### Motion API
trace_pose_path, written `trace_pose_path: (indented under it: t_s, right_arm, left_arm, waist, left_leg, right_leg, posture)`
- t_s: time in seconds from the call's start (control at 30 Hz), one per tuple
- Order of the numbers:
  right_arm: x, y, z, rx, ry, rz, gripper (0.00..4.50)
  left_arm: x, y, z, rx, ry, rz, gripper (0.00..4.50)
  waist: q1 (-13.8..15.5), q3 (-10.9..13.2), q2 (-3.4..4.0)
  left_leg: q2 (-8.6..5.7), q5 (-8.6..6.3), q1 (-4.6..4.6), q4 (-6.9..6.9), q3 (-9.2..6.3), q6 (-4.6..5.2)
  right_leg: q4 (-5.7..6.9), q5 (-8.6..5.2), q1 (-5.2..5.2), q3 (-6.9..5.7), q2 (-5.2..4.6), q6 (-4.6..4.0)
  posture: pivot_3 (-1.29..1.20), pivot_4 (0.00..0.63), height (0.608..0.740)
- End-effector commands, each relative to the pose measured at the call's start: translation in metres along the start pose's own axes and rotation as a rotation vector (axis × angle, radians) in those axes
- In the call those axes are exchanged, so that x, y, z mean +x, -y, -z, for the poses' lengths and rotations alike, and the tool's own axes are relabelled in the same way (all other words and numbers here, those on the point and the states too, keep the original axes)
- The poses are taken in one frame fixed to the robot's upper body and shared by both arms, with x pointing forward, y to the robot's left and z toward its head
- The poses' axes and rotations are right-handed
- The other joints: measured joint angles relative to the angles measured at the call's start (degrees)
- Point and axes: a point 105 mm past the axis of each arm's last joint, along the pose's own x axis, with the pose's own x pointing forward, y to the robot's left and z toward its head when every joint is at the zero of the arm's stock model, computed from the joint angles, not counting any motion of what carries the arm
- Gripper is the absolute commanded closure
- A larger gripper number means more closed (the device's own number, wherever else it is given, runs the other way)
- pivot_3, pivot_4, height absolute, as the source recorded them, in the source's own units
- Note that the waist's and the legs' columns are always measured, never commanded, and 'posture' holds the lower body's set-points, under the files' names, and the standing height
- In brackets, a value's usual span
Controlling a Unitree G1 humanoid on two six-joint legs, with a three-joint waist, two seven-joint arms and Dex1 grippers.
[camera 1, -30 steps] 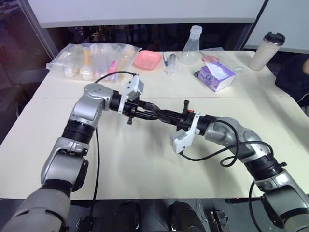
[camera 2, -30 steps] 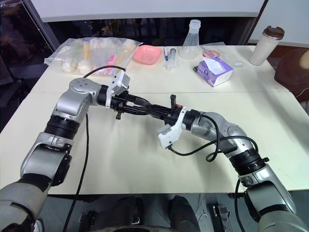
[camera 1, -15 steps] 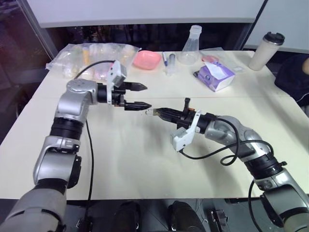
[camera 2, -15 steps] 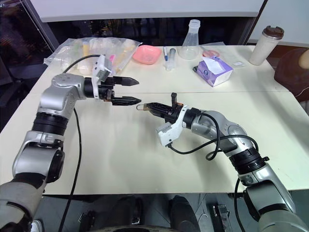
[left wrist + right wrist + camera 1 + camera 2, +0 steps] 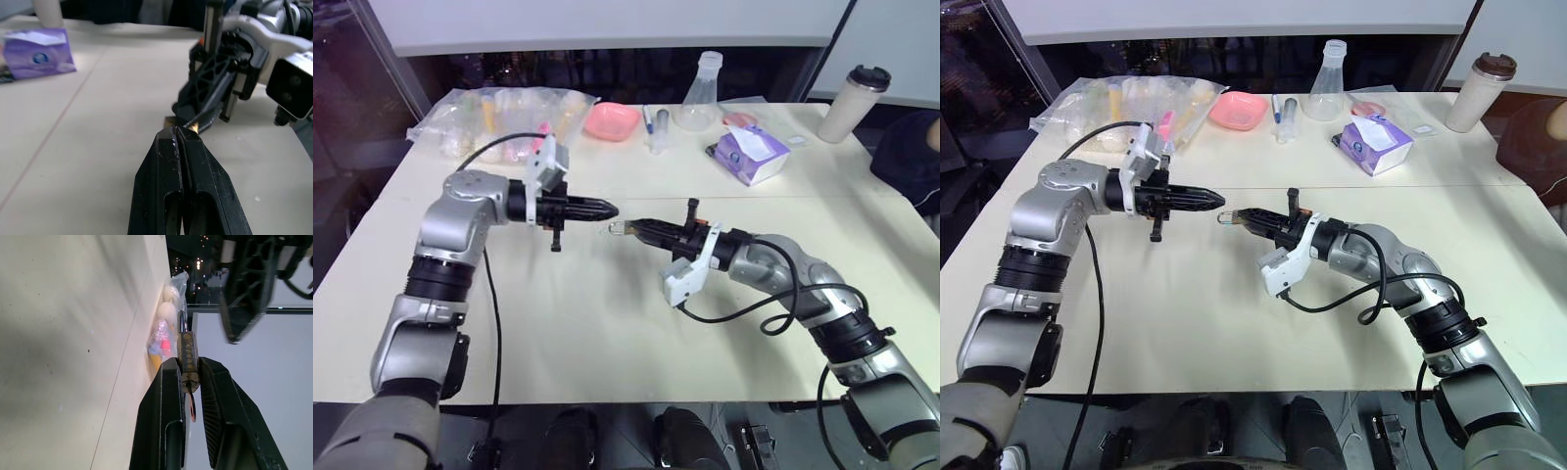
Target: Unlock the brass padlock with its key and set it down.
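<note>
My right gripper (image 5: 634,227) is held above the middle of the table and is shut on the brass padlock (image 5: 619,228). In the right wrist view the padlock (image 5: 187,350) stands pinched between the two fingers. Its silver shackle (image 5: 182,320) sticks out past the tips, and a thin ring (image 5: 191,406) hangs from its other end. I cannot make out the key itself. My left gripper (image 5: 610,209) is shut with nothing visible between its fingers. It points across at the padlock and stops just short of it. In the left wrist view its tips (image 5: 178,133) nearly meet the brass body (image 5: 171,120).
Along the table's far edge are a clear bag of lab items (image 5: 499,117), a pink dish (image 5: 612,120), a glass flask (image 5: 702,93), a purple tissue pack (image 5: 751,152) and a tumbler (image 5: 855,103). A person's dark sleeve (image 5: 911,157) shows at the right edge.
The left gripper pulled back from the right gripper's fingers toward the left and opened wide. It has now shut, with its tips close to the padlock. The right gripper has not moved.
</note>
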Motion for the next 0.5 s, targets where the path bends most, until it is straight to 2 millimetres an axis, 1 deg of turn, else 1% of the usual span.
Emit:
trace_pose_path:
  t_s: [0.03, 0.2, 0.27, 0.4, 0.5]
  right_arm:
    - [-0.002, 0.013, 0.002, -0.008, -0.003, 0.043, 4.50]
    - [-0.003, 0.014, 0.002, -0.007, -0.006, 0.045, 4.50]
    - [-0.003, 0.014, 0.002, -0.006, -0.007, 0.045, 4.50]
    - [-0.003, 0.014, 0.002, -0.004, -0.009, 0.046, 4.50]
    - [-0.002, 0.008, 0.002, 0.015, -0.014, 0.035, 4.50]
  left_arm:
    - [0.005, 0.000, 0.005, 0.067, -0.031, -0.001, 4.46]
    - [0.007, -0.008, 0.027, 0.089, -0.099, -0.036, 4.46]
    - [0.007, -0.010, 0.032, 0.104, -0.116, -0.043, 4.46]
    - [0.004, -0.022, 0.030, 0.100, -0.092, -0.102, 4.46]
    - [-0.003, -0.023, 0.027, 0.092, -0.083, -0.105, 4.46]
  waist:
    - [0.00, 0.00, 0.00]
    - [0.00, 0.00, 0.00]
    - [-0.01, 0.00, 0.00]
    - [0.08, 0.00, 0.00]
    - [0.04, 0.00, 0.00]
  left_leg:
    - [0.00, 0.00, 0.00, 0.00, 0.00, 0.00]
    - [0.00, 0.00, 0.01, 0.00, 0.02, 0.00]
    - [0.00, 0.00, 0.01, 0.00, 0.02, 0.00]
    - [0.00, 0.00, 0.01, 0.00, 0.02, 0.01]
    - [-0.01, 0.00, 0.00, 0.00, 0.02, 0.01]
  right_leg:
    - [0.00, 0.00, 0.00, 0.00, 0.00, 0.00]
    - [0.00, 0.00, 0.00, 0.00, 0.00, 0.00]
    - [0.01, 0.00, -0.01, -0.01, 0.01, 0.00]
    - [0.01, 0.00, -0.01, -0.01, 0.01, 0.00]
    - [0.00, 0.00, -0.01, -0.02, 0.00, 0.00]
  posture:
    - [0.00, 0.150, 0.715]
    - [0.00, 0.150, 0.715]
    - [0.00, 0.150, 0.715]
    - [0.00, 0.150, 0.715]
    - [0.00, 0.150, 0.715]
